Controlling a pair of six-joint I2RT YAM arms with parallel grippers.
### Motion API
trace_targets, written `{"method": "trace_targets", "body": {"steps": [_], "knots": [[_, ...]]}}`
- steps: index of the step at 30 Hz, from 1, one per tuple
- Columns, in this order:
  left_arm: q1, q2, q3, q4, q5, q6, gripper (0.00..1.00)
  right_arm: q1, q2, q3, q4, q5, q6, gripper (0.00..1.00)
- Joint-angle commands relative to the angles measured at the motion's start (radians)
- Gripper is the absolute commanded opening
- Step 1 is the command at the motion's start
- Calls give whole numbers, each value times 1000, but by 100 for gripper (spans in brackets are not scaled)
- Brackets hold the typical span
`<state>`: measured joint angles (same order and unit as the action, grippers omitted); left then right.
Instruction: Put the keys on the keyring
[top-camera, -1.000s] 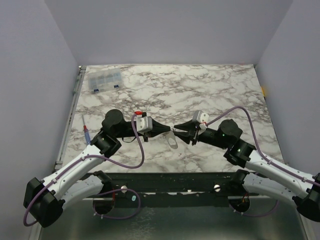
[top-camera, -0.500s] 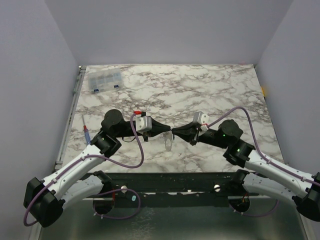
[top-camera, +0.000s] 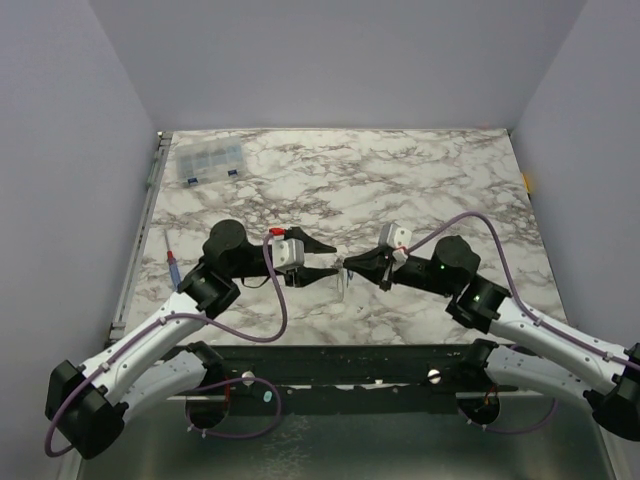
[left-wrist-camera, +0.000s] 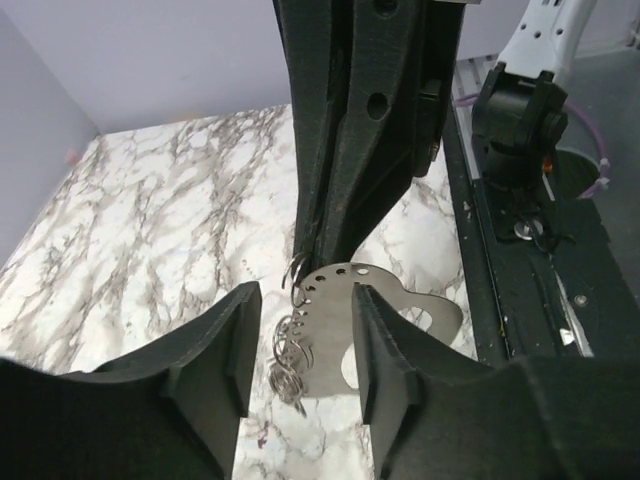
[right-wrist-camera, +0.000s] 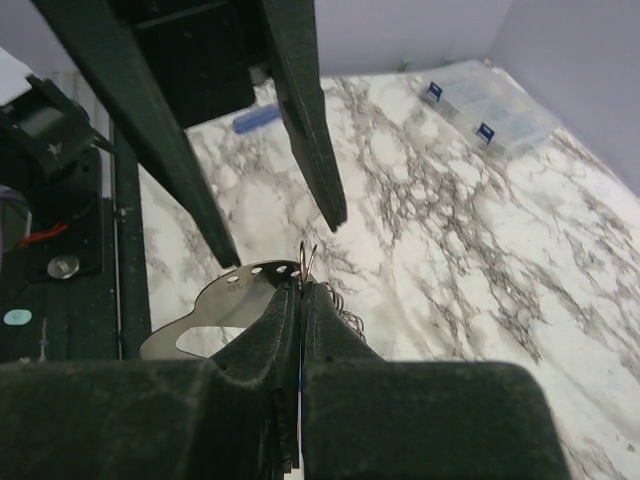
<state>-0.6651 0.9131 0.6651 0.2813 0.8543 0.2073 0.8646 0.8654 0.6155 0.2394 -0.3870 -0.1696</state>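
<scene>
Silvery plate (left-wrist-camera: 325, 312), white grey-veined table (top-camera: 450, 170)

Two end effectors (top-camera: 333, 260) (top-camera: 350, 266), one box (top-camera: 209, 161), one screwdriver (top-camera: 173, 268), one holed plate (left-wrist-camera: 325, 300)

You'll see a clear plastic compartment box (top-camera: 209, 161) at about 10 o'clock on the white, grey-veined marble tabletop (top-camera: 420, 180), near its far left corner. A blue-handled, red-tipped screwdriver (top-camera: 173, 268) lies at 9 o'clock along the left edge, well apart from the box.

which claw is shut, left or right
The right claw, its fingers pressed together on the metal plate; the left claw has its fingers apart either side of it.
</scene>
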Motion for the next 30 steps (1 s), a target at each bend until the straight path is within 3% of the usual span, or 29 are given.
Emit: {"method": "trace_targets", "body": {"steps": [1, 5, 9, 14, 18, 22, 30], "knots": [[2, -79, 35, -171, -97, 167, 50, 1, 19, 53, -118, 90, -46, 1], [1, -137, 56, -215, -212, 203, 54, 1, 37, 71, -175, 142, -52, 1], [2, -95, 135, -278, -245, 160, 55, 2, 101, 130, -287, 221, -57, 1], [1, 43, 243, -300, -153, 49, 53, 14, 154, 174, -359, 281, -51, 1], [1, 128, 304, -313, -105, 1, 45, 20, 130, 164, -352, 252, -55, 1], [1, 193, 329, -334, -67, -11, 36, 24, 106, 163, -353, 224, -54, 1], [-10, 281, 308, -311, 31, -64, 31, 25, 96, 160, -345, 181, -47, 1]]}}
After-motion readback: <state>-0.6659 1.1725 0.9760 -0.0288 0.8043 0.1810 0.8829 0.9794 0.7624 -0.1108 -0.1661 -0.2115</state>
